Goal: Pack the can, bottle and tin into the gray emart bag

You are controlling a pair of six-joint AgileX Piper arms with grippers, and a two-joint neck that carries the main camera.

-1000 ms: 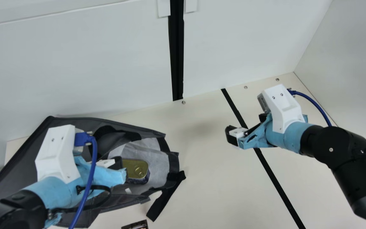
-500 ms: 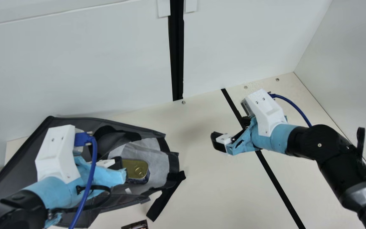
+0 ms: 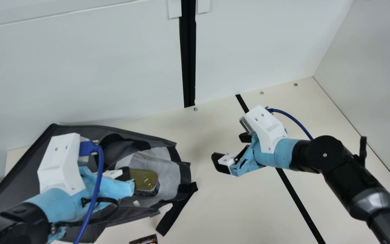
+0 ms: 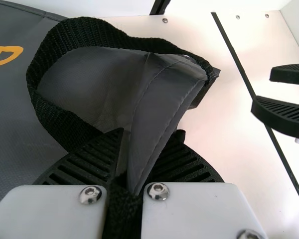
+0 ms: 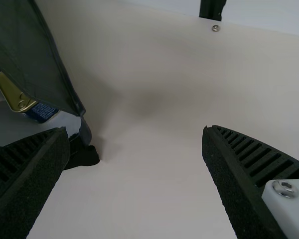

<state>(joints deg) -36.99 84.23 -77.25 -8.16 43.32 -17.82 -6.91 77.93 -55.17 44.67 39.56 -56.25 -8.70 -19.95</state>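
The left gripper, its arm leaning low over the gray emart bag, is clenched on the bag's fabric. In the bag's mouth lies the gold-topped tin. Right of the bag, apart, the right gripper hangs released, jaws wide, its arm slanting bagward.

A white back wall, split by a black vertical strip, meets a white side wall at the right. Below lies the cream table, crossed by a slanting black line, screws along its back edge.
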